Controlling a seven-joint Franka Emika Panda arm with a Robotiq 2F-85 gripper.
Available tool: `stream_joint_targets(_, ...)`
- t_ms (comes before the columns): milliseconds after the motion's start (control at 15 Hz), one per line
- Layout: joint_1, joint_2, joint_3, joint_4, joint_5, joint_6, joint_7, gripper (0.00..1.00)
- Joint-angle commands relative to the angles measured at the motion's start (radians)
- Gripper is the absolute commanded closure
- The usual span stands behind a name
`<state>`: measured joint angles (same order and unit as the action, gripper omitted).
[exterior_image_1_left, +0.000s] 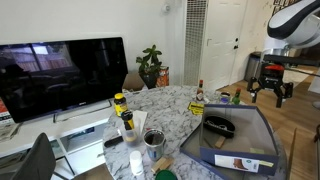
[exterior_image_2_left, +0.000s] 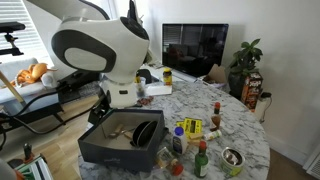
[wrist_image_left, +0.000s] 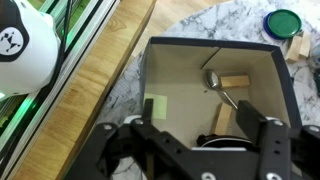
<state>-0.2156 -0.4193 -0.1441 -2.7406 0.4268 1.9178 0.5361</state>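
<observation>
My gripper (wrist_image_left: 202, 130) hangs open over a dark grey box (wrist_image_left: 200, 43) at the edge of the marble table, with nothing between its fingers (wrist_image_left: 146, 128). Inside the box lie a metal spoon (wrist_image_left: 222, 90), a wooden block (wrist_image_left: 236, 83), a second block (wrist_image_left: 224, 118), a pale green note (wrist_image_left: 156, 106) and a black rounded object (wrist_image_left: 215, 145) directly under the jaws. In both exterior views the gripper (exterior_image_1_left: 270, 96) is above and beyond the box (exterior_image_1_left: 262, 122), whose black object (exterior_image_1_left: 220, 126) shows inside. The robot's arm (exterior_image_2_left: 100, 45) hides most of the gripper above the box (exterior_image_2_left: 108, 155).
Sauce bottles (exterior_image_2_left: 200, 160), a yellow-lidded jar (exterior_image_1_left: 120, 103), a tin can (exterior_image_1_left: 154, 138) and a green-lidded jar (wrist_image_left: 283, 21) crowd the table beside the box. A television (exterior_image_1_left: 60, 75) and a plant (exterior_image_1_left: 150, 65) stand behind. Wooden floor (wrist_image_left: 100, 60) lies past the table's edge.
</observation>
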Motion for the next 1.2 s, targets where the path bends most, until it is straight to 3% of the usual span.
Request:
stream_joint_targets(0,-0.033,-0.071,0.020,-0.019,-0.060,-0.096,0.008,0.00)
stream_joint_targets(67,-0.024,-0.025,0.018,0.001,-0.014,-0.052,-0.005,0.00)
stream_joint_targets(467,-0.030,-0.043,0.025,-0.002,-0.033,-0.080,-0.005,0.00)
stream_joint_targets(867,-0.011,0.049,0.068,0.078,-0.192,0.131,-0.123,0.00)
stream_joint_targets(1133,0.011,0.175,0.081,0.168,-0.315,0.174,-0.212,0.00)
